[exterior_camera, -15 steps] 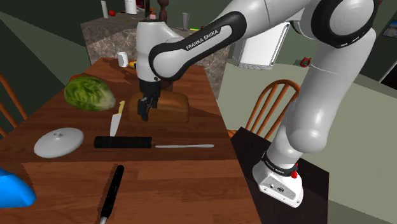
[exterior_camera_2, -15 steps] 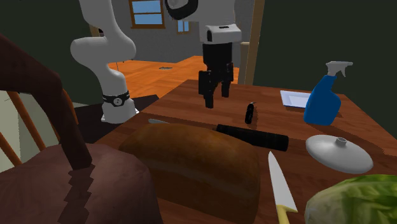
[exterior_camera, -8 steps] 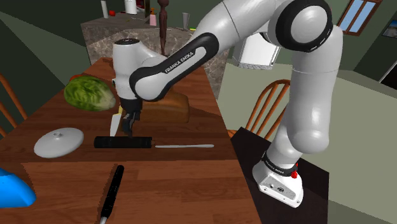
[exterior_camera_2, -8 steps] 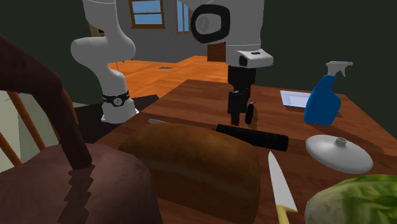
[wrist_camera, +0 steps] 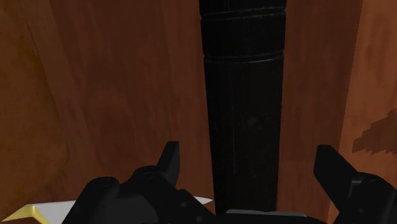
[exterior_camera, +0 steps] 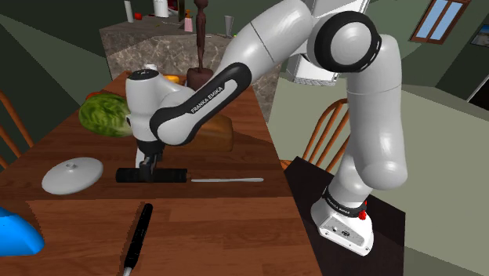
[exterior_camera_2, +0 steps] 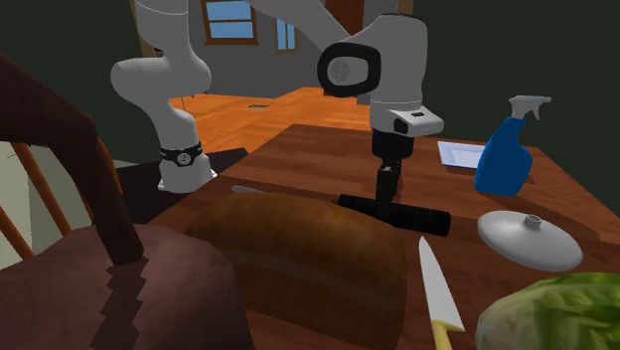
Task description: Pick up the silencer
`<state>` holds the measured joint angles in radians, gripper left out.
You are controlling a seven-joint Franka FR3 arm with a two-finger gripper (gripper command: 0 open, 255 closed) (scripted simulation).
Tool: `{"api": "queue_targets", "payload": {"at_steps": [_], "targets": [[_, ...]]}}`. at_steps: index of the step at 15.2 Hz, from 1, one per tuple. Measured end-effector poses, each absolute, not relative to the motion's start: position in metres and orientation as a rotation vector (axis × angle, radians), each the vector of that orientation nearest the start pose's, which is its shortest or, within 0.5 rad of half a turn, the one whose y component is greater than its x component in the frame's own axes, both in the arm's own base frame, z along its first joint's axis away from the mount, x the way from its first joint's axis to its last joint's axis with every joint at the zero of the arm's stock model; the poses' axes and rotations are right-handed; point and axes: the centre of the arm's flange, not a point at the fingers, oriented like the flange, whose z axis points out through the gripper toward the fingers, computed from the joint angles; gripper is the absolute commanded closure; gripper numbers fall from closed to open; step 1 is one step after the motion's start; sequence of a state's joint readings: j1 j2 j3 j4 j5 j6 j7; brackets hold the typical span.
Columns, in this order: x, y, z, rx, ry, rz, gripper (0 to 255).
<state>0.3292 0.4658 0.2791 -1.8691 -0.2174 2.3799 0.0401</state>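
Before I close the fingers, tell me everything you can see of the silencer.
The silencer is a plain black cylinder, dull and faintly scuffed, with shallow rings around one stretch. It lies flat on its side on the wooden table, running across the shoulder view. The open gripper straddles it near its middle, one finger on each side with a gap at both, so it looks to rest on the table alone.

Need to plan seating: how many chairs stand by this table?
2: one chair beside the table near the stand, another chair at the shoulder view's left edge. More may be hidden beyond the views.
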Motion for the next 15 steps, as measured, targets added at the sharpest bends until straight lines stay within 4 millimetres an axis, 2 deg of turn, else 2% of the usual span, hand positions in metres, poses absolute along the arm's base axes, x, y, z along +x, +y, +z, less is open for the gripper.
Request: {"api": "queue_targets", "payload": {"at_steps": [3,4,15], "targets": [[0.537,0.357,0.262,-2.963,-1.063,-0.119,0],[0.536,0.356,0.261,-2.963,-1.063,-0.119,255],[0.536,0.356,0.262,-2.963,-1.063,-0.119,255]]}}
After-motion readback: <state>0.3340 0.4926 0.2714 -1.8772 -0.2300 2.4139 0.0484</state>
